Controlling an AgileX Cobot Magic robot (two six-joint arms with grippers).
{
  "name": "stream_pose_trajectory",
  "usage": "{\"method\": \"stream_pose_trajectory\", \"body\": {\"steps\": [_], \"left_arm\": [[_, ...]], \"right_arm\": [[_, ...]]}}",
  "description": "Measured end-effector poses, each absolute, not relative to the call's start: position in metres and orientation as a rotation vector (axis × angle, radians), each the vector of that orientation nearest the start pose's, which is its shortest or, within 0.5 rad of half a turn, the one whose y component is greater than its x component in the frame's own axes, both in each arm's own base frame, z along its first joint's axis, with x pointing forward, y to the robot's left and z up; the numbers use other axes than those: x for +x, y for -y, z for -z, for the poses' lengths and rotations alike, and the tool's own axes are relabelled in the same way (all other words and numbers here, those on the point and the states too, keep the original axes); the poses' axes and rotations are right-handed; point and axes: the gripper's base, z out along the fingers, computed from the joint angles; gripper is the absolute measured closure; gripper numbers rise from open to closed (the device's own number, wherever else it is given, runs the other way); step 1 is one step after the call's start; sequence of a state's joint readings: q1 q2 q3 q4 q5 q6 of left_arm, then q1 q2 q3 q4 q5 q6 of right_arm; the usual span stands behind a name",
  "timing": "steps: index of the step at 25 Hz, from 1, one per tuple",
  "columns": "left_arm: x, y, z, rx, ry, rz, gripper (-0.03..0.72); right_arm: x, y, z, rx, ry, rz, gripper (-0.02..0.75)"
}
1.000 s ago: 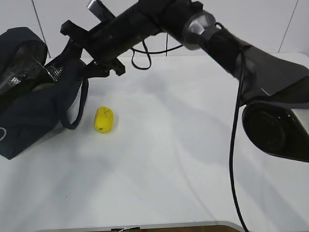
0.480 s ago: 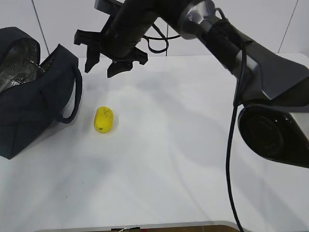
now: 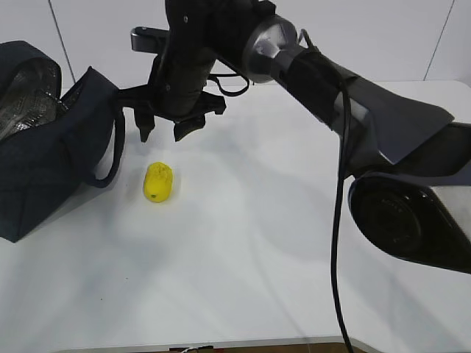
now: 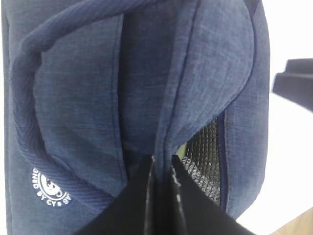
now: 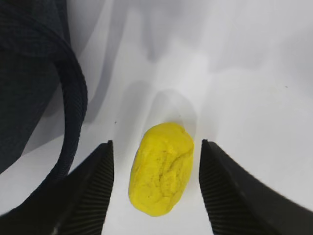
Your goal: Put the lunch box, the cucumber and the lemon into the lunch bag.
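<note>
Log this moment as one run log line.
right gripper: open, above lemon | left gripper: shut on lunch bag edge | lemon: on table, beside bag

**Our black-and-grey arm, seen up close**

We see the right arm (image 3: 331,81) as a run of matte black and dark grey shells, with one polished silver joint collar (image 3: 271,38) near the wrist. Its base (image 3: 412,220) is a large rounded black housing with a glossy circular face. A thin black cable (image 3: 340,220) hangs along the links, and more black wire loops behind the wrist. The right gripper (image 3: 163,126) is black, with angular bracket-like fingers. In the right wrist view its finger pads (image 5: 222,191) are black and finely ridged. The left gripper (image 4: 163,176) shows us two narrow, smooth black fingers.
</note>
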State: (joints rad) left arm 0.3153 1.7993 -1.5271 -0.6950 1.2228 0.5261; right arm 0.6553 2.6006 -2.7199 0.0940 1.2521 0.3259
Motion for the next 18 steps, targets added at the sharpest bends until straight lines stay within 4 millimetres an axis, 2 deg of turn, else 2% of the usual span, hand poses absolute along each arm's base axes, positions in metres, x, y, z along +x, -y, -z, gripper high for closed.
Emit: {"method": "stream_pose_trajectory", "body": {"steps": [3,8,14,18], "left_arm": [[0.369,-0.063,-0.294,0.026,-2.626,0.749,0.694],[0.369,-0.063,-0.294,0.026,-2.626,0.749,0.694],[0.369,-0.064,-0.294,0.026,-2.628,0.744,0.694],[0.369,-0.064,-0.294,0.026,-2.628,0.744,0.694]], "right_arm": [[0.429,-0.341,-0.220,-0.436,-2.691,-0.454,0.291],[0.425,-0.346,-0.216,-0.450,-2.696,-0.456,0.291],[0.426,-0.352,-0.188,-0.462,-2.749,-0.437,0.291],[0.427,-0.351,-0.185,-0.465,-2.748,-0.403,0.291]]}}
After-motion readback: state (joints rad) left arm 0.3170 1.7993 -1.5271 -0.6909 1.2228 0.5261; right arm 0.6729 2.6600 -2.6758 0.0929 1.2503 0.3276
